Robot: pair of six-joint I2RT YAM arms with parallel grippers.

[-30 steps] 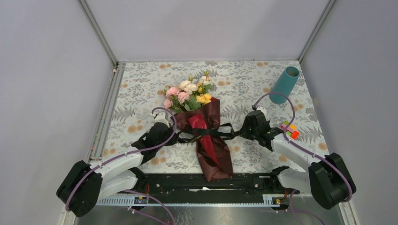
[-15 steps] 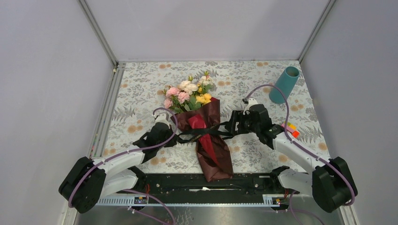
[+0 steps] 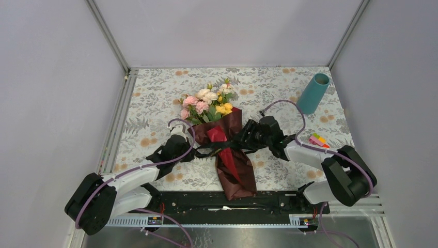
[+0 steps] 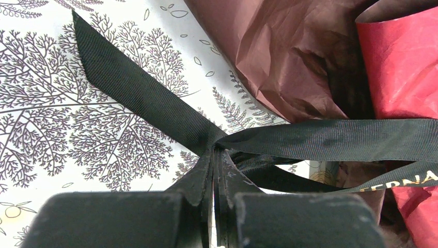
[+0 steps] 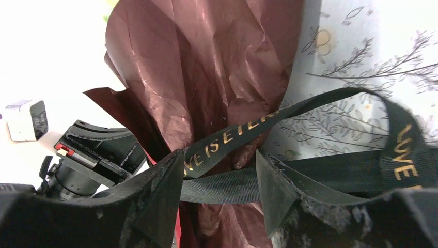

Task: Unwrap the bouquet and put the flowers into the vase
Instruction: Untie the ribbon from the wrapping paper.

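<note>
The bouquet (image 3: pixel 235 165) lies in the middle of the table in dark maroon paper (image 4: pixel 289 62), stem end towards me. Its flowers (image 3: pixel 206 103), pink, cream and yellow, point away. A black ribbon (image 3: pixel 227 147) crosses the wrap. My left gripper (image 3: pixel 192 151) sits just left of the wrap, shut on the ribbon (image 4: pixel 134 93) where it bunches at the fingertips (image 4: pixel 219 165). My right gripper (image 3: pixel 243 138) is at the wrap's right edge, open (image 5: pixel 219 155), with ribbon strands (image 5: pixel 330 170) running across the gap over the paper (image 5: pixel 206 77). The teal vase (image 3: pixel 313 93) stands at the back right.
A small multicoloured block toy (image 3: pixel 318 140) lies just behind the right forearm. A metal rail (image 3: pixel 118 124) runs along the table's left edge. Grey walls close in the back and both sides.
My right arm has swung left from beside the block toy to the wrap's right edge, and its jaws have opened. The left gripper and the bouquet have stayed put.
</note>
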